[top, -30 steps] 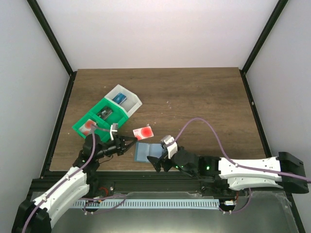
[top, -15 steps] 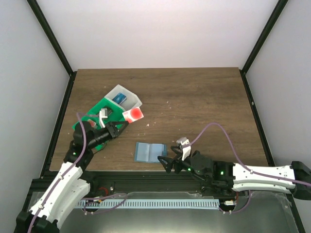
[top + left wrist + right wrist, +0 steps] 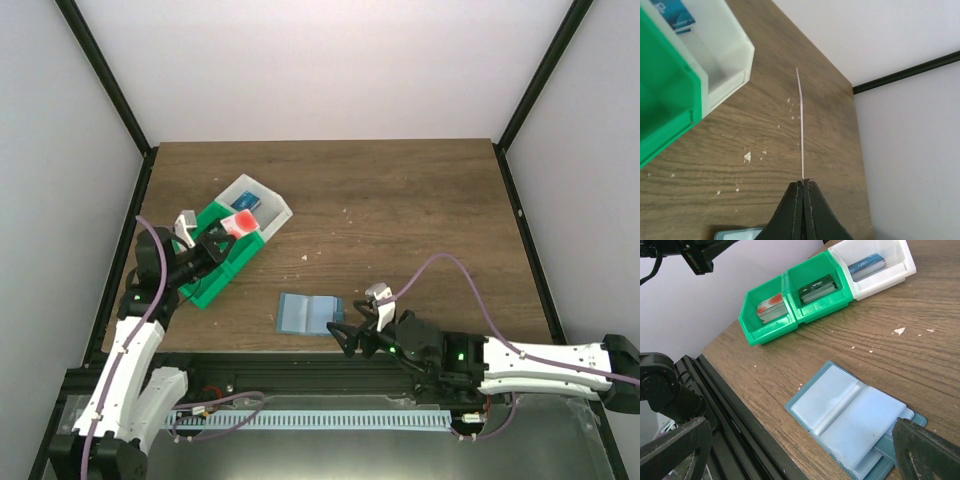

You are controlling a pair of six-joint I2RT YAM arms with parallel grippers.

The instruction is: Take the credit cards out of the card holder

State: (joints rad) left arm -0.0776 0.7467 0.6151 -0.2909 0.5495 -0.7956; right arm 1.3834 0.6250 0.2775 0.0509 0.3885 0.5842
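Observation:
The card holder [image 3: 307,313] lies open and flat near the table's front edge, its pale grey-blue pockets [image 3: 855,417] facing up. My left gripper [image 3: 226,237] is shut on a credit card [image 3: 243,222], white with a red spot, and holds it above the green-and-white tray [image 3: 214,284]. In the left wrist view the credit card [image 3: 801,125] shows edge-on, sticking out from the left gripper [image 3: 803,183]. My right gripper [image 3: 350,325] stands open just right of the holder. Its fingers [image 3: 927,450] hold nothing.
The tray's green compartments [image 3: 790,320] hold a stack of red-spotted cards [image 3: 771,307] and a dark card [image 3: 815,289]. Its white compartment [image 3: 890,270] holds a blue card [image 3: 866,265]. Small white crumbs [image 3: 747,156] dot the wood. The black frame rail [image 3: 740,425] runs along the near edge.
My left gripper has carried the red-spotted card from beside the holder back and left to above the tray. The right gripper drew back a little from the holder, then stayed still.

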